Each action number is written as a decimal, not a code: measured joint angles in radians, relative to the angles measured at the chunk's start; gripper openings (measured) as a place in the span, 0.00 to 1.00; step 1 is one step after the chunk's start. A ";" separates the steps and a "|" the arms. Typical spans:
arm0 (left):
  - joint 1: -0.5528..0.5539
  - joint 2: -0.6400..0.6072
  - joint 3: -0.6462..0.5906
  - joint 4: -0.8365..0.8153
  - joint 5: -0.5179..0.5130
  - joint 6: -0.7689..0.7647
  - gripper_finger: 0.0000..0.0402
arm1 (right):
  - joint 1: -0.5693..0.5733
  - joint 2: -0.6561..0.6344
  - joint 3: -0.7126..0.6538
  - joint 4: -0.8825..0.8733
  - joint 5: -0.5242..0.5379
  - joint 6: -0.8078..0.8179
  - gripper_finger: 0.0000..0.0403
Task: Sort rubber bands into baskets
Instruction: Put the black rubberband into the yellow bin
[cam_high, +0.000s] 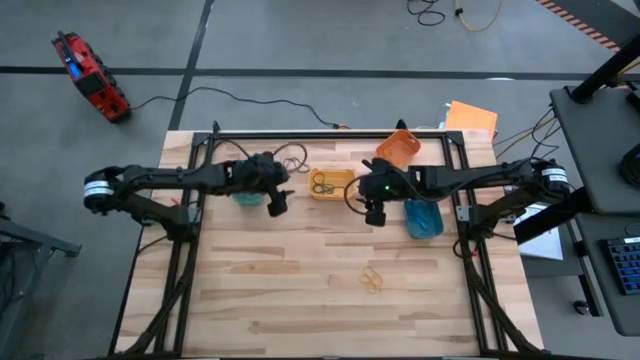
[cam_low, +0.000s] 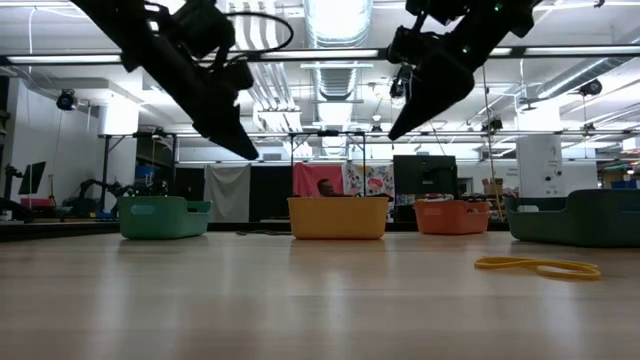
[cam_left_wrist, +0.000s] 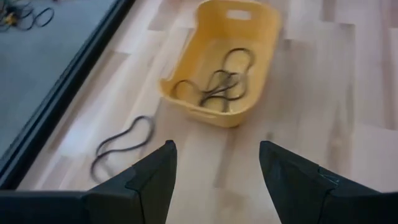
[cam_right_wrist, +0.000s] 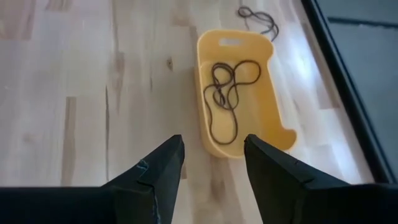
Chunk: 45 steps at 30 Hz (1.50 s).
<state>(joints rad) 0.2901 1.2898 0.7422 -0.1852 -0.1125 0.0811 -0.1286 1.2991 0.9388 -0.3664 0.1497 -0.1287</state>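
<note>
My left gripper (cam_high: 277, 203) and right gripper (cam_high: 375, 212) both hang with fingers part open and empty, flanking the yellow basket (cam_high: 331, 184), which holds dark rubber bands (cam_right_wrist: 225, 87). The risk I see: both arms crowd that one basket, so reaching together could knock wrists. A dark band (cam_left_wrist: 122, 144) lies loose on the table's far edge by the left arm, easy to push off. The tan bands (cam_high: 372, 279) sit well apart on the near side, a long reach.
</note>
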 joint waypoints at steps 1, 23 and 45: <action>0.023 0.003 0.000 0.001 0.016 0.006 0.53 | -0.004 0.000 -0.002 0.011 0.000 -0.015 0.41; 0.259 0.276 0.185 -0.169 0.125 0.216 0.53 | -0.125 -0.001 -0.034 0.054 -0.053 0.011 0.40; 0.372 0.440 0.242 -0.168 0.120 0.277 0.48 | -0.138 -0.002 -0.093 0.121 -0.053 0.040 0.40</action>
<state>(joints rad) 0.6621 1.7298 0.9844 -0.3535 0.0074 0.3584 -0.2669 1.2976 0.8459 -0.2450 0.0969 -0.0886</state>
